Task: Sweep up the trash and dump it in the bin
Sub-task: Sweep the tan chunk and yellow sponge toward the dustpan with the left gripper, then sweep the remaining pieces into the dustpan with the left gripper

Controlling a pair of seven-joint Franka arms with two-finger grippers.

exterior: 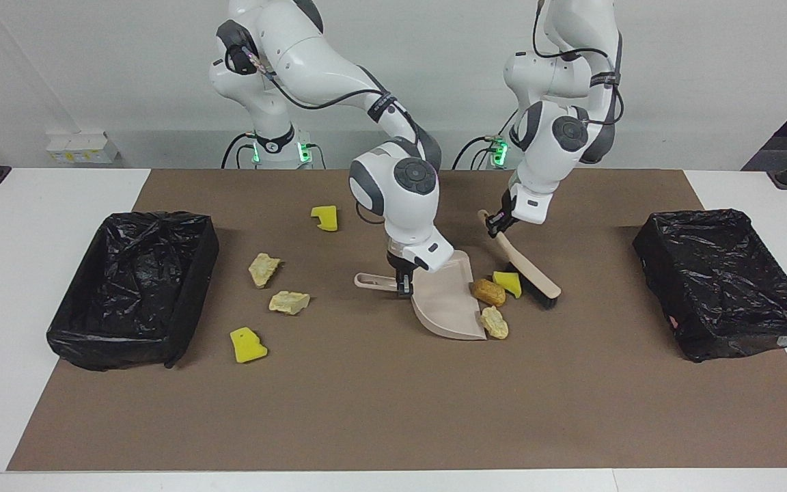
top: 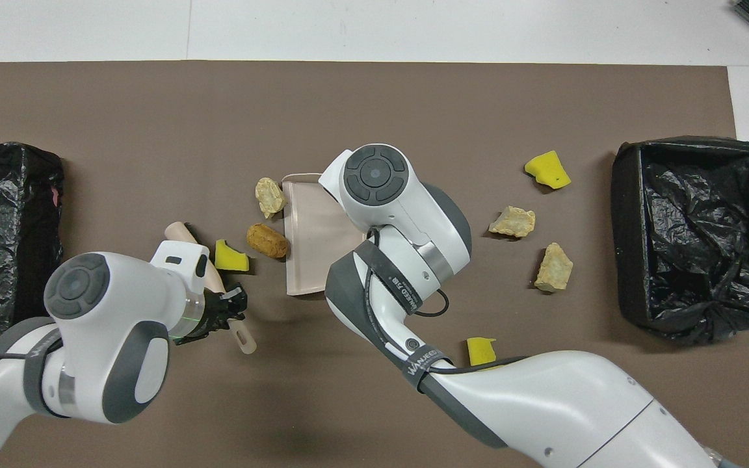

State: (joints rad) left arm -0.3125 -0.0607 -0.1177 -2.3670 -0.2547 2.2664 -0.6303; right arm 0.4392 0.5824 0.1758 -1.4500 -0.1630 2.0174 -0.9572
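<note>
Two arms bend low over the bench [exterior: 380, 410] — right tool [exterior: 404, 281] clamping the dustpan [exterior: 448, 304] handle. Left tool [exterior: 501, 222] grips the tilted brush [exterior: 527, 266] beside three trash lumps [exterior: 488, 292].

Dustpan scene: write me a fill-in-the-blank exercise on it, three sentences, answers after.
1. The right gripper holds the ____ by its handle.
2. The left gripper holds the brush by its ____.
3. Between the brush and the dustpan lie ____ pieces of trash: an orange-brown lump, a yellow sponge piece and a beige chunk.

Missing words: dustpan; handle; three
</note>
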